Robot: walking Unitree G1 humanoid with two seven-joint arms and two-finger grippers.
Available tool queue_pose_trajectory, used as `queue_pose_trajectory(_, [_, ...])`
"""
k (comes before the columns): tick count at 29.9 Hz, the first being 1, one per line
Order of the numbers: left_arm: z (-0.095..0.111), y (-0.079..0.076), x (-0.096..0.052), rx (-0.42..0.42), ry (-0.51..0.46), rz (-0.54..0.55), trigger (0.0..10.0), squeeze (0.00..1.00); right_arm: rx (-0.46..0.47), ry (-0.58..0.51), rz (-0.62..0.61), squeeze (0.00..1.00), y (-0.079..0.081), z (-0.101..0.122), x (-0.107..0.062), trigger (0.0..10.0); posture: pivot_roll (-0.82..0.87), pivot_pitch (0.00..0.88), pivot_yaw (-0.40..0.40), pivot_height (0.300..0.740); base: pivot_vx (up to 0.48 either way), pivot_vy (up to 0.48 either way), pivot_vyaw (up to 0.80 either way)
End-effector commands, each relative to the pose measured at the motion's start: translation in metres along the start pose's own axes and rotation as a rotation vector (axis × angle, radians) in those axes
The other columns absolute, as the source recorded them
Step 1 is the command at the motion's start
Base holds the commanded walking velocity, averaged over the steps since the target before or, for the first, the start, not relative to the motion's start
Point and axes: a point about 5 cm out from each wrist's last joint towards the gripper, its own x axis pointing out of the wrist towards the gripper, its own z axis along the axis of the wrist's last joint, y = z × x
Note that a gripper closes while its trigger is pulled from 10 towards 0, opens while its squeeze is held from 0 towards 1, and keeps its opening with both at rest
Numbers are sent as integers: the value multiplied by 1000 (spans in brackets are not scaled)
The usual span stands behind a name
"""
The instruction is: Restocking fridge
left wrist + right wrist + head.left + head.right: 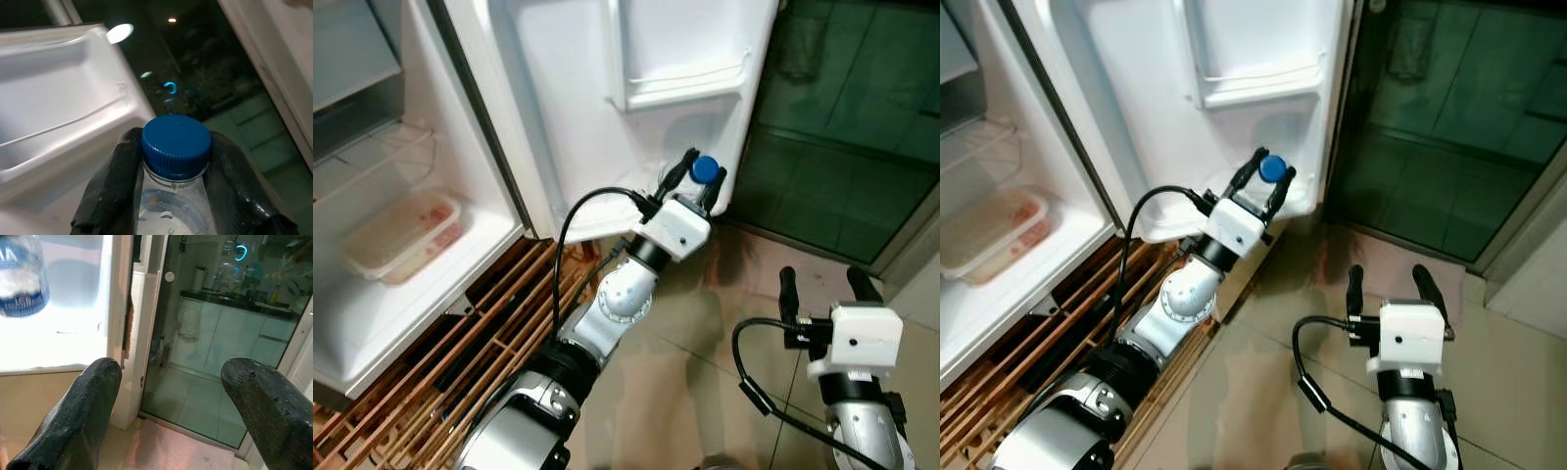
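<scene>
A clear water bottle with a blue cap (705, 168) is held by my left gripper (702, 180), which is shut on its neck. The cap (176, 144) sits between the two black fingers (115, 188) in the left wrist view. The bottle is at the lowest shelf of the open fridge door (636, 117), near its outer edge. Its labelled body (22, 281) appears in the right wrist view. My right gripper (827, 289) is open with nothing between its fingers, low over the tiled floor to the right.
The fridge compartment (391, 294) on the left holds a lidded plastic food box (403, 235). An upper door shelf (680, 83) is bare. A wooden slatted floor rack (440, 382) lies below the fridge. A glass door (852, 127) stands on the right.
</scene>
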Motion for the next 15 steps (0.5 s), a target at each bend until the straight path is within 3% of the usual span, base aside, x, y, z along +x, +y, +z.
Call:
queue_pose_trajectory(1, [2,-4,3,51,-34,-16,10000,0,-5,-6,-1,0,1,1,-2,10000,-340,46,93,732,0,0,0])
queue_pose_trajectory(4, [-5,-9,2,55,13,-40,10000,0,-8,-1,-3,0,2,1,-4,10000,-348,51,98,732,0,0,0])
queue_pose_trajectory(6, [-5,-6,5,9,22,-33,10000,0,-11,0,-6,0,2,1,-4,10000,-352,55,101,732,0,0,0])
queue_pose_trajectory(9, [-5,5,7,-41,31,2,10000,0,-13,1,-13,0,2,2,-5,10000,-355,60,105,732,0,0,0])
queue_pose_trajectory(10, [-6,15,8,-96,48,34,10000,0,-14,2,-17,0,2,3,-6,10000,-355,62,106,732,0,0,0])
queue_pose_trajectory(15, [-8,42,4,-180,110,84,10000,0,-14,0,-24,0,0,5,-6,10000,-338,60,107,732,0,0,0])
